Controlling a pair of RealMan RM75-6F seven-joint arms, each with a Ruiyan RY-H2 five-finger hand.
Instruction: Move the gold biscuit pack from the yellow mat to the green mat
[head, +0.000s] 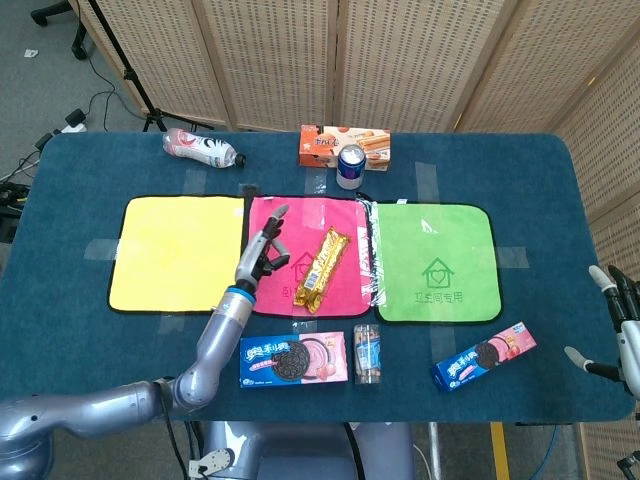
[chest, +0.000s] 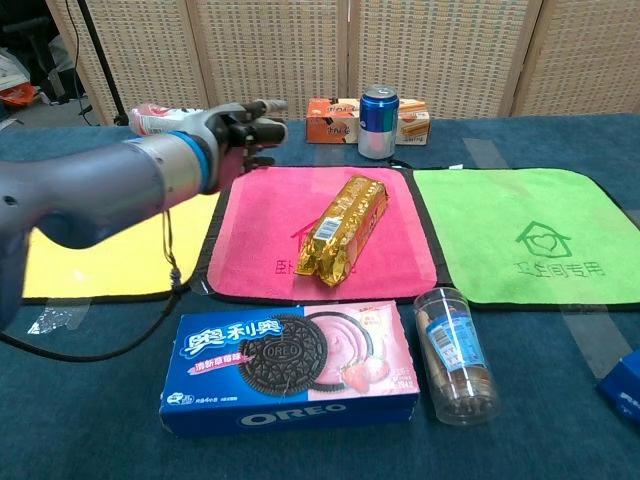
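Note:
The gold biscuit pack (head: 321, 268) (chest: 343, 228) lies slantwise on the right half of the pink mat (head: 345, 225) (chest: 265, 220), which sits between the yellow mat (head: 175, 252) (chest: 60, 265) and the green mat (head: 435, 262) (chest: 520, 235). Nothing lies on the yellow or the green mat. My left hand (head: 262, 252) (chest: 240, 128) hovers over the pink mat's left side, fingers spread, holding nothing, a short way left of the pack. At the far right table edge my right hand (head: 620, 310) shows only in the head view, with fingers apart and nothing in it.
A blue Oreo box (head: 293, 359) (chest: 290, 368) and a clear biscuit cup (head: 367, 353) (chest: 456, 352) lie in front of the pink mat. Another Oreo pack (head: 484, 356) lies front right. A can (head: 350, 166) (chest: 377, 108), an orange box (head: 344, 145) and a bottle (head: 203, 148) are behind the mats.

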